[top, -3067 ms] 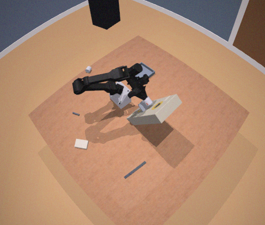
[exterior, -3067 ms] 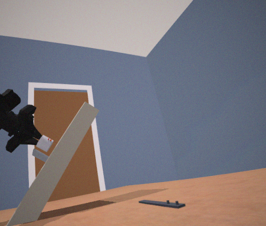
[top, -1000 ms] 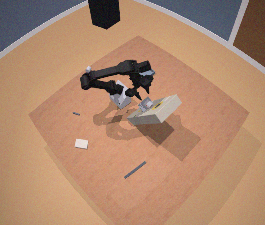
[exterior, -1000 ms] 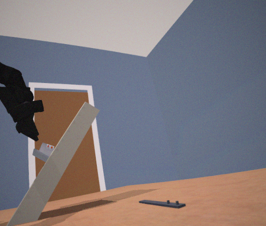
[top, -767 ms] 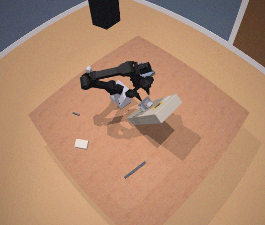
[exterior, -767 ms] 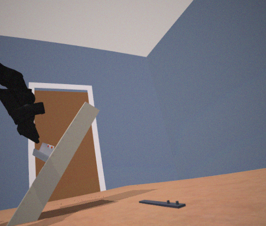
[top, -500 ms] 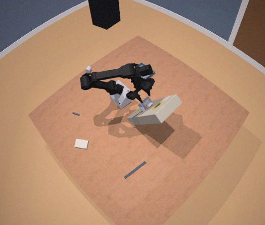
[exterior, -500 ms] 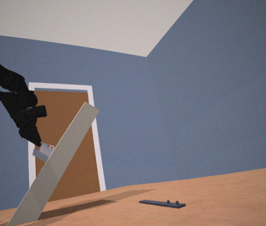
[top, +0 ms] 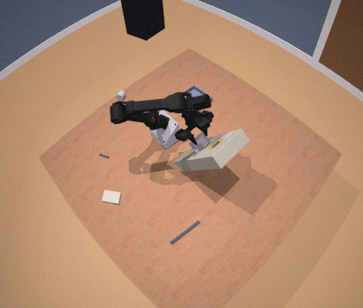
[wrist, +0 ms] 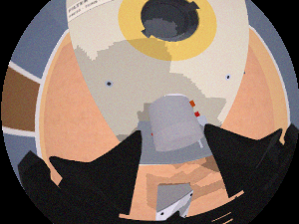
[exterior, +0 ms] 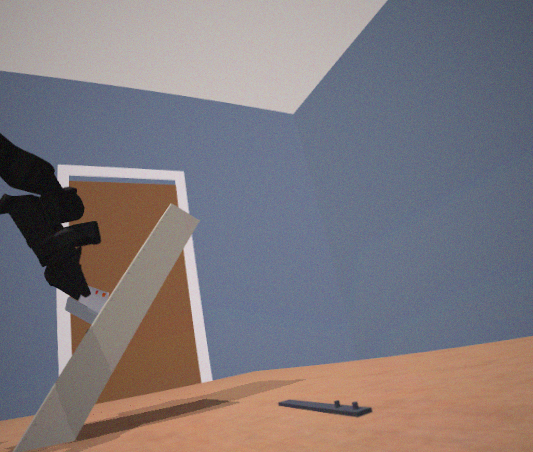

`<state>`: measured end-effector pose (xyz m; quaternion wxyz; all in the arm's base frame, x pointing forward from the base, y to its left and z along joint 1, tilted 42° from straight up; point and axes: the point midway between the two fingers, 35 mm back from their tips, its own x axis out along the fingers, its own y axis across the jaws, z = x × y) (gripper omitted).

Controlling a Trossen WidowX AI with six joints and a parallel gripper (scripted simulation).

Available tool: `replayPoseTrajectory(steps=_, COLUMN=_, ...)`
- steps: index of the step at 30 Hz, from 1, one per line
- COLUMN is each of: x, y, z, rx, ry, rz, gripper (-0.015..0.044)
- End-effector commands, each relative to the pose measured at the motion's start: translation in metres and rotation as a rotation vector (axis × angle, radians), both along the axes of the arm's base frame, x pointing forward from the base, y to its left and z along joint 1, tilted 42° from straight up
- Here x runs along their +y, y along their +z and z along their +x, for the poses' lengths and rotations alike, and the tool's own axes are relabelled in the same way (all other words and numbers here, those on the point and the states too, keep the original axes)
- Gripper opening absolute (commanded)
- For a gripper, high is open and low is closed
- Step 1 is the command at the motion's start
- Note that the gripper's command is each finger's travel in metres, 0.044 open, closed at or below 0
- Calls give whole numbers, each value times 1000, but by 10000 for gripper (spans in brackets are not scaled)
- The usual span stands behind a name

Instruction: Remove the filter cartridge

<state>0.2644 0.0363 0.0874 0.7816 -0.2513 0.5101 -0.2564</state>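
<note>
The pale service panel [top: 229,153] [exterior: 145,270] [wrist: 224,54] leans back. Its round opening [wrist: 174,19], inside a yellow ring, looks dark and recessed, with two edge notches. A light grey cylinder [wrist: 176,123], seemingly the cartridge, is in a small grey tray [exterior: 81,310] [wrist: 149,157] at the panel's lower face. Small red marks show beside it. Slots on it cannot be made out. My gripper [top: 201,138] [exterior: 85,296] [wrist: 173,131] is open, with one finger on each side of the cylinder and nothing gripped. Contact with the cylinder or tray cannot be judged.
A blue-grey open container [top: 194,87] is partly behind the arm. A whitish cylinder [top: 121,95], a short dark bar [top: 104,155], a white block [top: 112,197] and a long dark bar [top: 184,232] lie apart. The exterior view shows a dark bar with two pegs [exterior: 310,405].
</note>
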Motion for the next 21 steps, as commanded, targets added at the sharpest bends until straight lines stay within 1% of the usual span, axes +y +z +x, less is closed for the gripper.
replayPoseTrajectory(steps=1, x=-6, y=-4, z=1, rx=2, ry=0, rz=-8, gripper=305)
replayPoseTrajectory(steps=3, x=-6, y=-4, z=1, rx=2, ry=0, rz=-8, gripper=305)
replayPoseTrajectory(steps=20, x=-2, y=-2, z=1, rx=0, ry=-1, rz=-1, gripper=191)
replayPoseTrajectory(steps=21, x=-2, y=-2, z=1, rx=0, ry=-1, rz=-1, gripper=165)
